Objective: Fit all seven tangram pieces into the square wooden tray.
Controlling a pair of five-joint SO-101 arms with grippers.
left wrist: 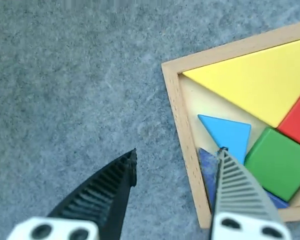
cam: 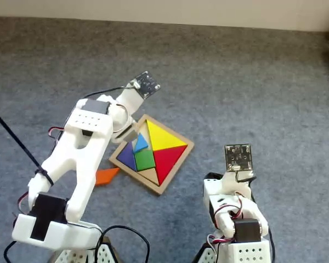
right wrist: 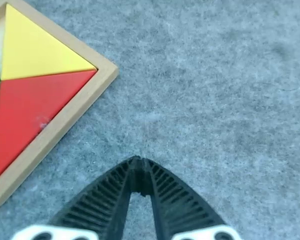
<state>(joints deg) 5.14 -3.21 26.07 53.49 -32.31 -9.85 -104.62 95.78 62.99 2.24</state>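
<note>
Nearest, at the lower right of the high view, the right arm is folded back toward its base. The right gripper (right wrist: 138, 159) has its jaws pressed together, holding nothing, above the grey carpet (cam: 252, 82), well apart from the tray.

Left of centre, an orange piece (cam: 106, 176) lies flat on the carpet, just outside the lower-left edge of the square wooden tray (left wrist: 180, 107). The tray sits turned like a diamond in the middle of the frame.

Inside it, a pale wood-coloured triangle (cam: 150, 175) fills the bottom corner. Above that come a green square (cam: 145, 159) and a dark blue piece (cam: 127, 156) toward the left corner. A red triangle (cam: 167, 160) takes the right side, and a light blue triangle (cam: 140, 143) lies loosely in a bare patch. A yellow triangle (cam: 162, 136) fills the top.

Farther up, the left arm stretches from the lower left over the tray's left corner. The left gripper (left wrist: 178, 151) is spread wide and grips nothing. One finger is above the carpet outside the rim, the other above the dark blue piece beside the light blue triangle.
</note>
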